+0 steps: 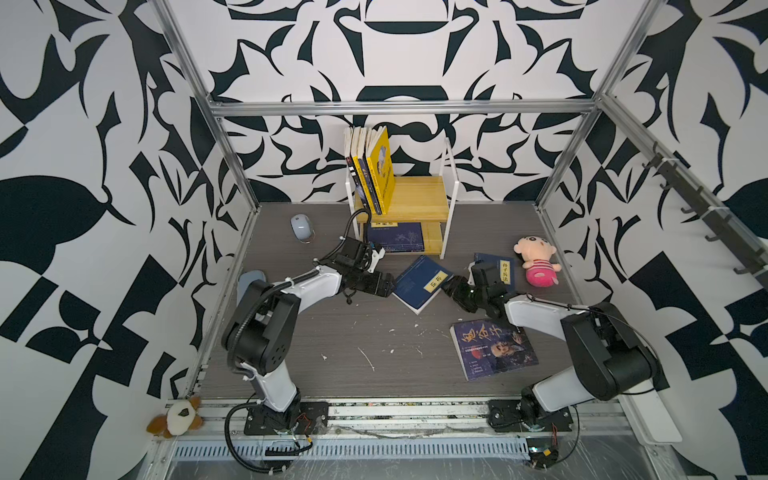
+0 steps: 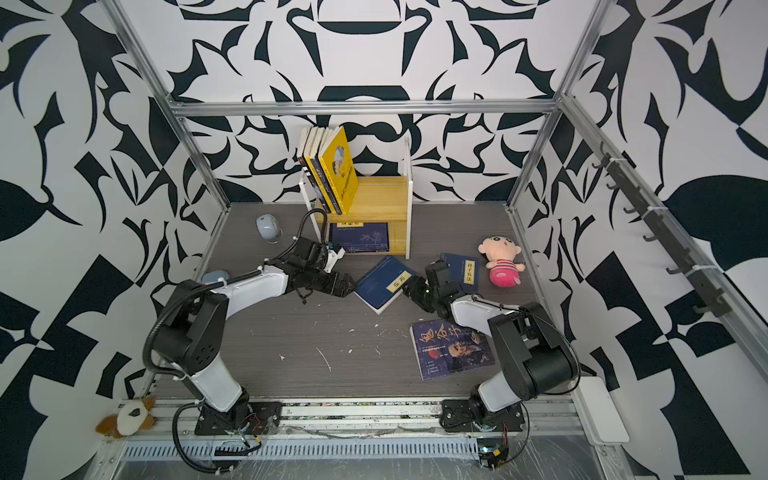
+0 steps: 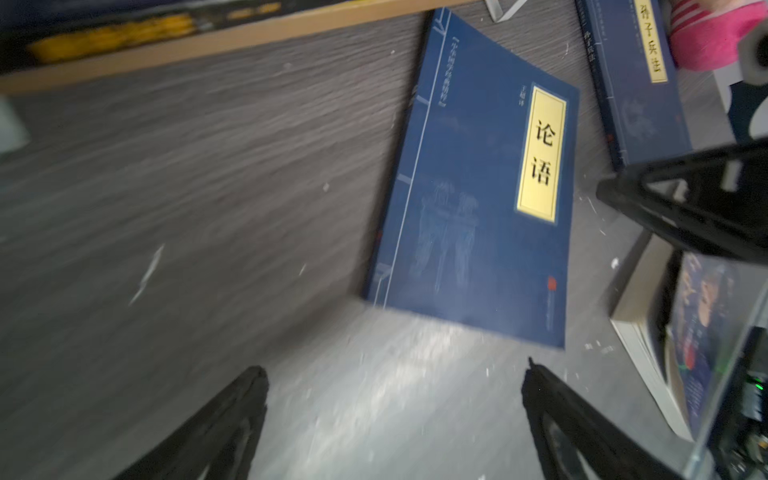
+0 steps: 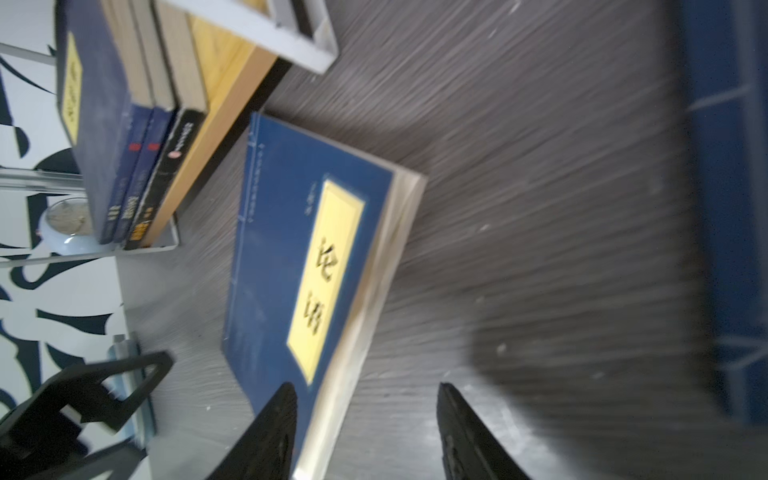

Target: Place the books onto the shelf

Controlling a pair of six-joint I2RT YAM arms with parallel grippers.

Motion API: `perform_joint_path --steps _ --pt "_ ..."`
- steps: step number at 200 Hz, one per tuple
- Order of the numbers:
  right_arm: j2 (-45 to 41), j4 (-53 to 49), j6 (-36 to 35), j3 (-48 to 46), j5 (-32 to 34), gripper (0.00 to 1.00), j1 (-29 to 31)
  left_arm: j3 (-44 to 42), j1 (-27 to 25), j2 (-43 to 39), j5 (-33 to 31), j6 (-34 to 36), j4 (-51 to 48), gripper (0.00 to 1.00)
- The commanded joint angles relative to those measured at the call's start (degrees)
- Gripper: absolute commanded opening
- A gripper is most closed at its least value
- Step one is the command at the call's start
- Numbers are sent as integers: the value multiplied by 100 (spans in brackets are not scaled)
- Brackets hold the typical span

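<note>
Black and spread wide with nothing between its jaws, the left tool (image 1: pixel 390 286) sits just short of the left corner of the navy paperback (image 1: pixel 413 286). That paperback lies flat and askew on the grey tabletop (image 1: pixel 353 332), in front of the shelf (image 1: pixel 419 199). The shelf carries a leaning row of books (image 1: pixel 376 170) on its top board and a further book (image 1: pixel 395 237) flat below. At the paperback's opposite corner is the right tool (image 4: pixel 365 388), its jaws also parted, with one finger over the cover's corner and clamping nothing. Further right, a second navy book (image 1: pixel 505 270) lies beside the pink doll (image 1: pixel 536 266), and a portrait-cover book (image 1: pixel 492 349) lies nearer the arm bases. The paperback looks light, thin and bendy, with a smooth cover likely to slide. Lying flat, it offers no edge to pinch. I judge it needs a corner levered up, then a hold across the cover and full page block near the spine, so the leaves do not fan open.
</note>
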Motion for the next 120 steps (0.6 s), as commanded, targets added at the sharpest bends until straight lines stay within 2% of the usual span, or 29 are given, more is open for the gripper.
perform_joint_path --steps 1,29,69,110,120 --pt "-8 262 465 -44 355 56 177 369 -244 378 -296 -56 256 100" --pt "233 401 624 8 461 57 411 686 -289 827 -394 -99 291 100" --pt "586 752 892 -50 546 55 479 960 -382 1268 -182 -245 170 97" --pt "963 1288 1074 -78 339 55 480 643 -605 1127 433 -546 116 86" --pt "1083 1500 1152 -97 250 55 480 550 -618 1039 677 -680 178 78"
